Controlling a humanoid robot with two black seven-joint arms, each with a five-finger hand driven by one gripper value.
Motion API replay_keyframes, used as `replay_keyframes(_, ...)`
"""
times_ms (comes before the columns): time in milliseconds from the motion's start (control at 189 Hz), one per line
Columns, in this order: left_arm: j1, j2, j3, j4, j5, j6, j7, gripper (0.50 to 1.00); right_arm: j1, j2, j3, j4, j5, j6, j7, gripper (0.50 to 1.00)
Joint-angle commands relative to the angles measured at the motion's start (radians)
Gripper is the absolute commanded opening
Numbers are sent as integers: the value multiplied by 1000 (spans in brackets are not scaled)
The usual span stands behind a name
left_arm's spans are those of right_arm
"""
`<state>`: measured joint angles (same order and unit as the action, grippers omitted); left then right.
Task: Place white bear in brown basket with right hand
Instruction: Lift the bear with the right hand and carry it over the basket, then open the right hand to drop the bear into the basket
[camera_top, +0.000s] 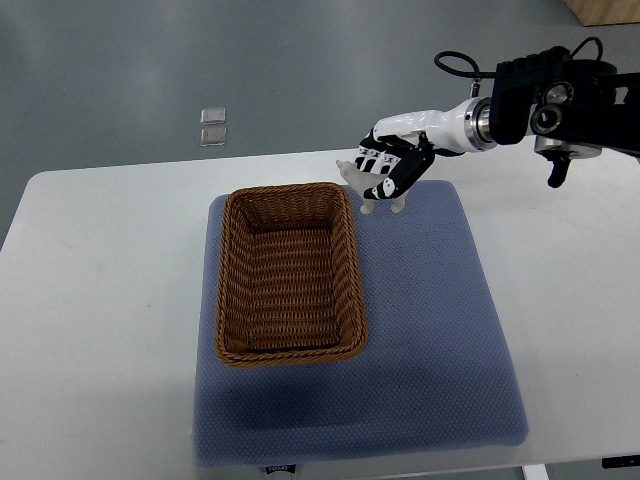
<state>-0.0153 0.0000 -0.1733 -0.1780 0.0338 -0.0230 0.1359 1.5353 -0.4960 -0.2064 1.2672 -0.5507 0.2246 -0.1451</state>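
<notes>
Presently: right hand (392, 168) closed on white bear (352, 177), upper centre, beside brown basket (288, 277) rim. Risk: loose grip, bear dropping outside.

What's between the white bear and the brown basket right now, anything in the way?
Nothing visible. The right hand grips the white bear just beyond the brown basket's far right corner; the basket looks empty.

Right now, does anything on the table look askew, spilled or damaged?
Nothing stands out. The brown basket sits upright and empty on the blue mat. The right hand grips the white bear just beyond the basket's far right corner. No spill or damage visible.
</notes>
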Motion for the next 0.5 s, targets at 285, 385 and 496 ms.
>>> replay_keyframes(285, 0, 0, -2, 2, 0, 0, -1, 1000, -47, 316, -7, -181, 2, -82, 24, 500)
replay_keyframes(385, 0, 0, -3, 2, 0, 0, -1, 1000, -78, 356, -7, -210, -3, -85, 24, 500)
replay_keyframes(496, 0, 0, -2, 0, 0, 0, 1, 1000, -118, 392, -7, -236, -6, -113, 24, 500)
